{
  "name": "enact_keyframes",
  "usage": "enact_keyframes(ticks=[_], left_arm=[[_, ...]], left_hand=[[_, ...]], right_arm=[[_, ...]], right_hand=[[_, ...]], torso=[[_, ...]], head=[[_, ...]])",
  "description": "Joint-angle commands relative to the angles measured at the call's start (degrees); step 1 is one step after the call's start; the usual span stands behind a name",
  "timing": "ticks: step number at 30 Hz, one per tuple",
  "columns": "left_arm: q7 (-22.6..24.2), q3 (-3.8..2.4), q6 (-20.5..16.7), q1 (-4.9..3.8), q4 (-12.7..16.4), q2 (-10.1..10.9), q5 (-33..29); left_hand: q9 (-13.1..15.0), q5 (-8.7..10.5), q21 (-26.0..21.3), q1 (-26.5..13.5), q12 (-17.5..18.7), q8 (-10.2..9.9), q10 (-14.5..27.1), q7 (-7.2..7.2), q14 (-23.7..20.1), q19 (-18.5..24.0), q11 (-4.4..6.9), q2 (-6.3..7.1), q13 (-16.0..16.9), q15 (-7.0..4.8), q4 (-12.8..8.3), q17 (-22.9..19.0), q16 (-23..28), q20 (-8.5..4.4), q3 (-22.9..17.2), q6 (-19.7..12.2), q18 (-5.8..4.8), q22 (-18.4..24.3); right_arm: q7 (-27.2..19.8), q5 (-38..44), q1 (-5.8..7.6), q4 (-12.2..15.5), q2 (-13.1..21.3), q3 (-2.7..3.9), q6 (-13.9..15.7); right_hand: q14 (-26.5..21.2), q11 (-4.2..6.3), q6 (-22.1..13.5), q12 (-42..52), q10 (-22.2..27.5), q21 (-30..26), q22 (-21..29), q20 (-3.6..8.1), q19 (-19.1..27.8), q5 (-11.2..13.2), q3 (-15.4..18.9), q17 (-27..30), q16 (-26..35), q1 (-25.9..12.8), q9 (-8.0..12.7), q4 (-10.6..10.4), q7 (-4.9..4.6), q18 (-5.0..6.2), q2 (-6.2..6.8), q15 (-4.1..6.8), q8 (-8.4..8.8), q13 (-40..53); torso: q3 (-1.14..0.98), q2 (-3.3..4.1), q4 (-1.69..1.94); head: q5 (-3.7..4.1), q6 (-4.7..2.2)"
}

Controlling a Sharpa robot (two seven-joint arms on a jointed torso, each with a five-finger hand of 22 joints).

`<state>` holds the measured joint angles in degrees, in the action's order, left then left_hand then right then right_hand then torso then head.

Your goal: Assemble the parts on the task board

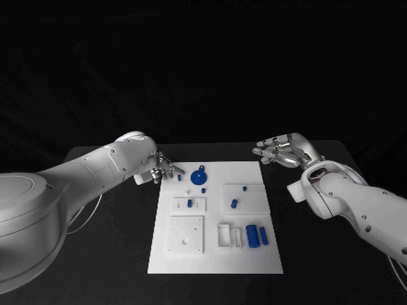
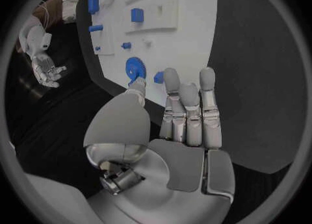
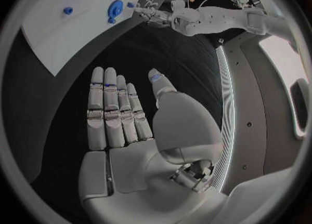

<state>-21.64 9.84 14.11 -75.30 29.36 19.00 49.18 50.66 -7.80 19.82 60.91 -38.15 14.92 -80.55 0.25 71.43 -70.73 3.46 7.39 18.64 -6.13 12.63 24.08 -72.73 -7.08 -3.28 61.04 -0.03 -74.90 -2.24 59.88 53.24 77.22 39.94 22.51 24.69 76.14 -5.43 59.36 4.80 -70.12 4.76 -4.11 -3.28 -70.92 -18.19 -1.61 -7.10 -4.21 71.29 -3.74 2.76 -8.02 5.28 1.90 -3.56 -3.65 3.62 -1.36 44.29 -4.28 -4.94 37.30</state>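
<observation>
Head view: both hands empty at board's far end

Task board (image 1: pixel 215 254) sits centre frame, blue gear (image 1: pixel 199 176) near its top edge. Left hand (image 1: pixel 159 170) at upper-left corner, right hand (image 1: pixel 282 151) upper right. Wrist views show flat, spread fingers (image 2: pixel 189 112) grasping nothing.

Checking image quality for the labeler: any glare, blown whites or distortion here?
Head view: black surround, task board bright but details readable. Left wrist view: fisheye bends the board edge, left robot hand sharp, no glare. Right wrist view: bright strip at the rim, right robot hand evenly lit.
</observation>
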Motion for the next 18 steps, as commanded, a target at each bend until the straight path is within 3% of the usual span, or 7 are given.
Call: enact_keyframes(ticks=[1,9,18], left_arm=[[0.87,0.0,0.22,0.03,-0.13,-0.23,-0.73],[1.08,0.0,0.28,0.05,-0.22,-0.51,-0.75],[0.66,0.03,-0.37,0.12,-0.8,-0.87,-0.61]], left_hand=[[-0.33,-0.17,-0.18,0.26,0.1,-0.32,0.25,0.2,-0.29,0.28,-0.02,-0.1,-0.09,-0.02,-0.32,-0.12,-0.24,-0.08,0.17,0.07,0.03,-1.12],[-0.76,-0.13,-0.18,0.11,0.11,-0.59,0.28,0.25,-0.32,0.28,-0.07,-0.2,-0.11,0.0,-0.48,-0.16,-0.25,-0.07,0.15,0.06,0.03,-1.13],[-1.67,-0.43,-0.22,-0.06,0.14,-0.89,0.32,0.34,-0.35,0.23,-0.11,-1.45,-0.17,0.03,-2.28,-0.32,-0.24,-0.05,0.44,0.08,0.03,-1.14]], right_arm=[[-0.88,-0.26,0.03,0.12,-0.05,0.05,0.39],[-0.87,-0.31,0.08,0.1,-0.11,0.05,0.37],[-0.83,-0.32,0.22,0.15,-0.14,0.05,0.31]], right_hand=[[-0.43,0.11,-0.25,-0.22,0.35,-0.13,0.03,0.1,0.24,-0.31,-0.02,0.07,0.18,0.09,0.03,-0.32,-0.01,-0.15,0.7,-0.12,0.06,-0.07],[-0.44,0.12,-0.25,-0.22,0.35,-0.13,0.03,0.1,0.24,-0.35,-0.04,0.08,0.18,0.09,0.03,-0.34,0.0,-0.15,0.71,-0.12,0.06,-0.07],[-0.42,0.12,-0.22,-0.22,0.33,-0.13,0.02,0.09,0.24,-0.4,-0.12,0.14,0.17,0.1,0.03,-0.5,0.02,-0.15,0.78,-0.12,0.06,-0.07]], torso=[[0.01,0.03,0.0],[-0.07,0.06,-0.14],[-0.11,0.14,-0.12]], head=[[0.12,-0.06],[0.24,0.03],[0.39,0.07]])
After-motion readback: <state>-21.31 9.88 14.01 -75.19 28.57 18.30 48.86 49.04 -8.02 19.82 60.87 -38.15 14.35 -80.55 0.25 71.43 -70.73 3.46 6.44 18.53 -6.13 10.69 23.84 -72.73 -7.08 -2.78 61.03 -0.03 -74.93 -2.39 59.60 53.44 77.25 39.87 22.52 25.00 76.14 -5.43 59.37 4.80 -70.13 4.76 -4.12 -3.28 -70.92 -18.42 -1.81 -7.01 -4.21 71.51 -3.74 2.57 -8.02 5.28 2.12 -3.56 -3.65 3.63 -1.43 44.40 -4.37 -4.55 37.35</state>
